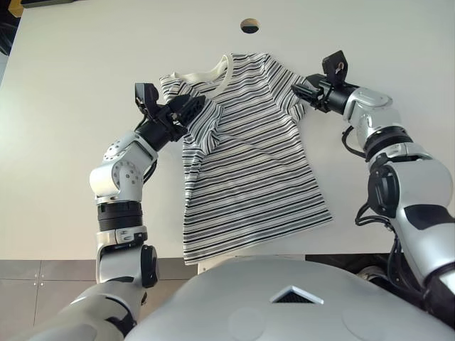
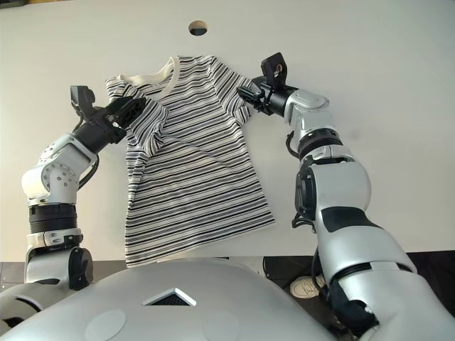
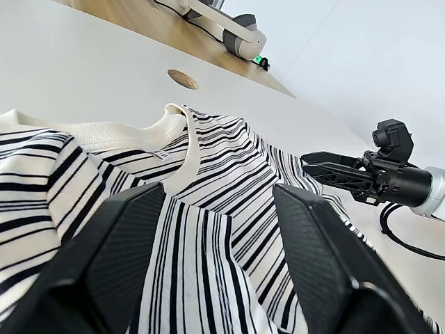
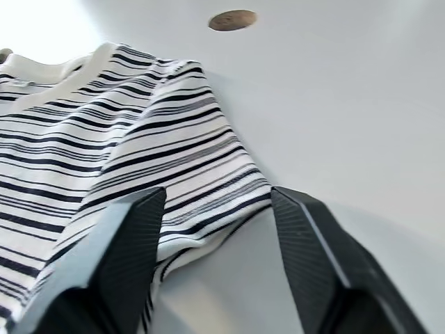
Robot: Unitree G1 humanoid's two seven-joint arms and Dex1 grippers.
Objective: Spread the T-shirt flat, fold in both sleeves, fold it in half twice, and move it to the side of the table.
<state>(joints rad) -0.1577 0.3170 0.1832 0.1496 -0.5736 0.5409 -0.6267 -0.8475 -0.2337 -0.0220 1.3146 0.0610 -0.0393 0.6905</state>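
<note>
Count of items on the bench, places taken from the T-shirt.

- T-shirt (image 1: 249, 170): 1, striped, with 1 cream collar (image 1: 213, 74).
- Table (image 1: 85, 85): 1, white, beneath the T-shirt.
- Round hole (image 1: 249, 26) in the table: 1, beyond the T-shirt's collar and apart from it.
- Grippers: 2. The left gripper (image 1: 197, 104) is at the T-shirt's shoulder on the robot's left. The right gripper (image 1: 298, 89) is at the sleeve (image 1: 284, 96) on the robot's right.
- Fingers (image 3: 118, 243): 2 per gripper, 4 in total.
- Sleeves clearly made out: 1. The cloth at the left gripper is bunched, so no count is taken there.
</note>
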